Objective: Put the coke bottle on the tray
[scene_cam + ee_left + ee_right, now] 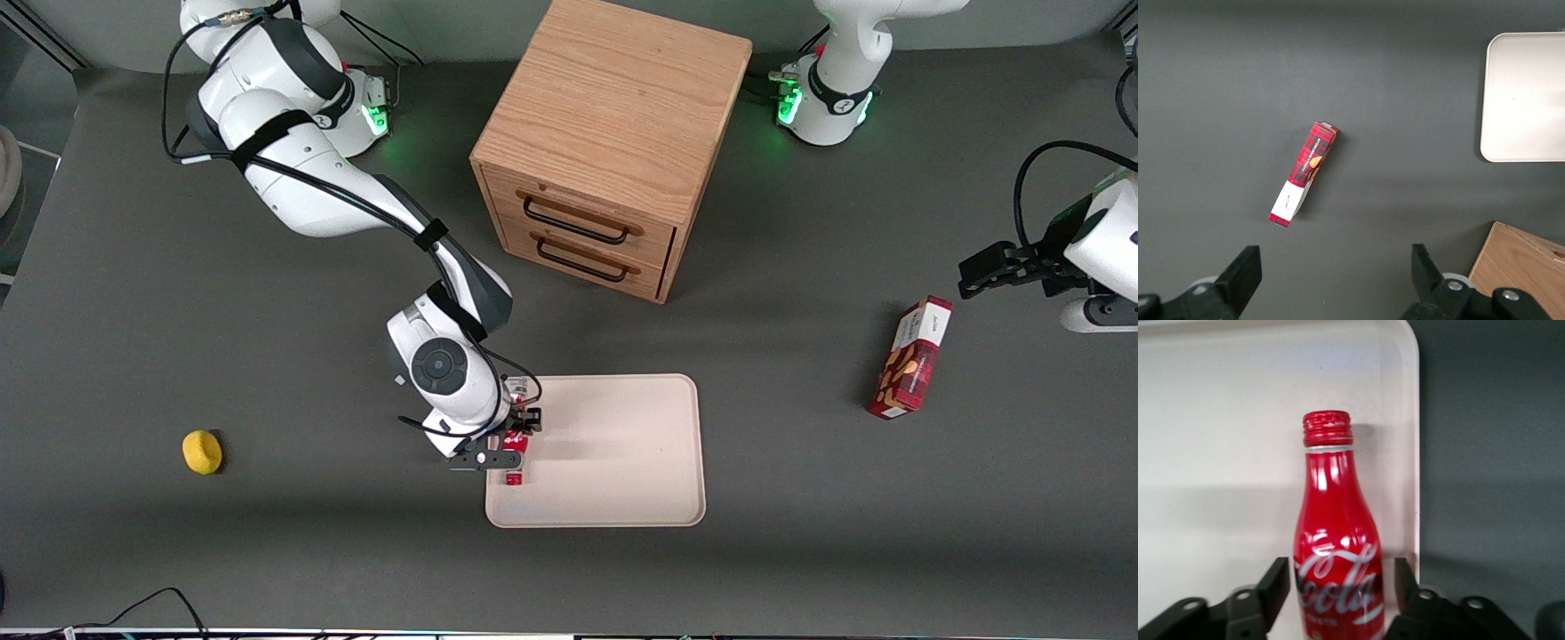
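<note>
Pretty clearly a robotics lab, not anyone's home. A big dark grey table (178,293) has white Franka arms bolted on at roughly 11 and 1 o'clock, their bases (366,107) glowing green, with loose black cables (151,604) trailing at 7 o'clock. The props look staged: a wooden drawer cabinet (613,116) at 12, a snack box (911,360) at 3, a yellow lump (202,451) at 9. The gripper (516,440) hangs over the tray (622,444) edge near 6, fingers (1275,583) slightly apart around a coke bottle (1338,540).
</note>
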Motion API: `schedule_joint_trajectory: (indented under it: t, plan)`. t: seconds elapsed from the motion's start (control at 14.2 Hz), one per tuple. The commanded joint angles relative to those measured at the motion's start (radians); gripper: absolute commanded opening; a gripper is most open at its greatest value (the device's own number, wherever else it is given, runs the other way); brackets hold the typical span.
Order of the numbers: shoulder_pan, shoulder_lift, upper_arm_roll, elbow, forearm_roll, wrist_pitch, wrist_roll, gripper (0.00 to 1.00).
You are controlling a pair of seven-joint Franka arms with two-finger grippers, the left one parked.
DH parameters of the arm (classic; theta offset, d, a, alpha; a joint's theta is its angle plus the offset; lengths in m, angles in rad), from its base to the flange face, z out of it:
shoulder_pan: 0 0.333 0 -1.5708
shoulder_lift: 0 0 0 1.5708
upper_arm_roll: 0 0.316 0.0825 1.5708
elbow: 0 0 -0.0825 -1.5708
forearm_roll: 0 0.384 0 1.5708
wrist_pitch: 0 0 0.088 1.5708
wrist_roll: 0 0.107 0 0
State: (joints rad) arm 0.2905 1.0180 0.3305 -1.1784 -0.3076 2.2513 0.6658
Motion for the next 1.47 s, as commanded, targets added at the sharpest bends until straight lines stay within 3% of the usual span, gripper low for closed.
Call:
schedule_joint_trajectory:
  t: [0.0,0.84,1.19,1.4]
  plan:
    - [0.006,0.007,0.004,-0.001,-0.057,0.014,0.001,1.0]
    - [0.004,-0.012,0.018,0.002,-0.062,0.014,-0.009,1.0]
    - [-0.014,-0.128,0.028,-0.018,-0.064,-0.009,-0.011,1.0]
    - [-0.059,-0.287,0.027,-0.076,-0.064,-0.134,-0.015,1.0]
